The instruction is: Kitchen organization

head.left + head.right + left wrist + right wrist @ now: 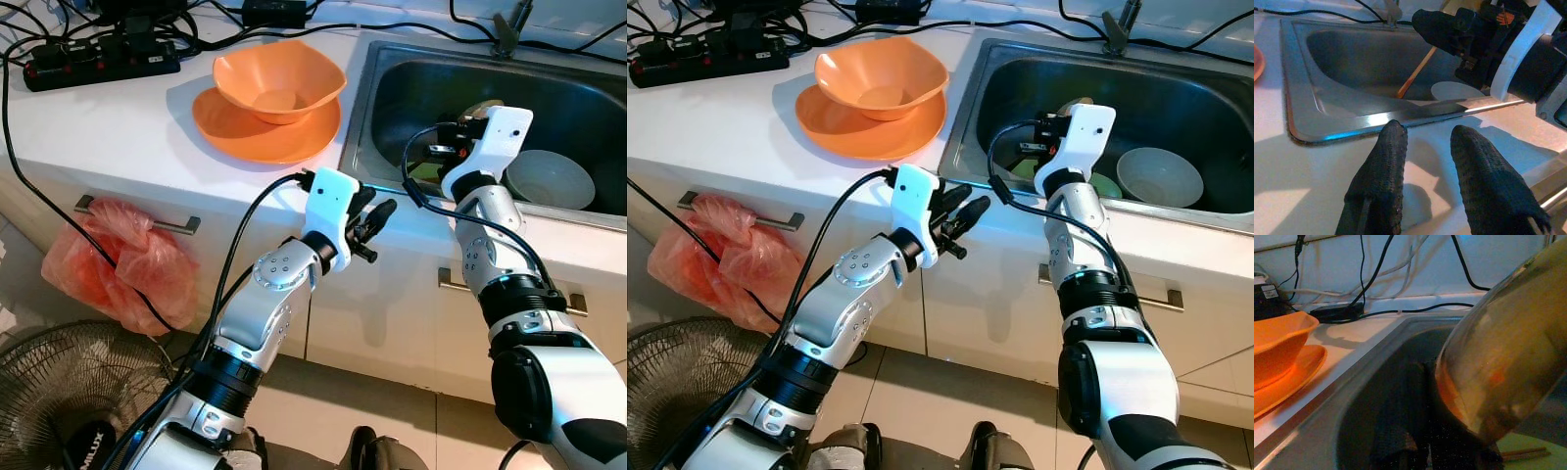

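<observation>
Steel sink (392, 108), right gripper (1449, 440) gripping wooden spatula (1508, 342) (tilted)

My two head cameras look forward and down from above the white countertop (118, 127), both taking in the stainless steel sink (1019, 73) and the orange bowl stacked on an orange plate (279, 83) just beside it. My left wrist camera sits low and close over the counter edge, facing along its black fingers (1381, 181) toward the sink. My right wrist camera is inside the sink, very near a tilted wooden spatula, facing back toward the orange dishes.
</observation>
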Controlling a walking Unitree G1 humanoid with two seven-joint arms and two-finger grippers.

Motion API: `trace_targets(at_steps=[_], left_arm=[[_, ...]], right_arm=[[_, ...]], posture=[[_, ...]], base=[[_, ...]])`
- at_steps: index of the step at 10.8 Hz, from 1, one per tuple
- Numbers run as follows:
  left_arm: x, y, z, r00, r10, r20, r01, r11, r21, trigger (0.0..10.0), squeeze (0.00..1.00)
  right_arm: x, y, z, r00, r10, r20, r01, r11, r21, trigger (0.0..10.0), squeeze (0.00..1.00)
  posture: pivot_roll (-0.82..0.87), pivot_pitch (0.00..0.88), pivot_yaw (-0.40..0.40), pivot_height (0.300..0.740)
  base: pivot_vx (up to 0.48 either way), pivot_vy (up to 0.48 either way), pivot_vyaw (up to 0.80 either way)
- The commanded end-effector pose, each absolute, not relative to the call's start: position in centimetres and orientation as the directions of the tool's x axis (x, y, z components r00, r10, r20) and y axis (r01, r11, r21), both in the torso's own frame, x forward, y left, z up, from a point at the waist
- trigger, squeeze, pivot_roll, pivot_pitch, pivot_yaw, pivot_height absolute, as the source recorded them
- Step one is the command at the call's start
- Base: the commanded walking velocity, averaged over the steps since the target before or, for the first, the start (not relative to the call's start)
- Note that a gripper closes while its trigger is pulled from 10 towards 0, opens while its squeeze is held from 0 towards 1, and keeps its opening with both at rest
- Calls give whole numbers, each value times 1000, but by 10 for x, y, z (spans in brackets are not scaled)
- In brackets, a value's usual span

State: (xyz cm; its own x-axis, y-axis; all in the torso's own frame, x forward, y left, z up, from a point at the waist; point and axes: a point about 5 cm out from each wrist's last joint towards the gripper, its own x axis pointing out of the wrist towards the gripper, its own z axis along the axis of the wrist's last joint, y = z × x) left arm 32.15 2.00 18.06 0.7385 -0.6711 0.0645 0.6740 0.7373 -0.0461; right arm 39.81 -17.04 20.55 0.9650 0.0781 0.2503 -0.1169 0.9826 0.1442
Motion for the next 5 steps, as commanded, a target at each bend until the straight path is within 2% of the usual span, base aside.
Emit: trace_targets(at_steps=[1, 5], left_arm=[[319, 16, 182, 726, -685, 64, 688, 725, -32, 10000, 0], [319, 16, 182, 726, -685, 64, 688, 725, -32, 10000, 0]], right_arm=[[399, -173, 213, 959, 73, 273, -111, 985, 129, 10000, 0], [399, -173, 213, 959, 73, 273, -111, 985, 129, 10000, 0]], posture=[[174, 127, -21, 740], [174, 127, -21, 740]], base=[[0, 0, 0], [0, 0, 0]])
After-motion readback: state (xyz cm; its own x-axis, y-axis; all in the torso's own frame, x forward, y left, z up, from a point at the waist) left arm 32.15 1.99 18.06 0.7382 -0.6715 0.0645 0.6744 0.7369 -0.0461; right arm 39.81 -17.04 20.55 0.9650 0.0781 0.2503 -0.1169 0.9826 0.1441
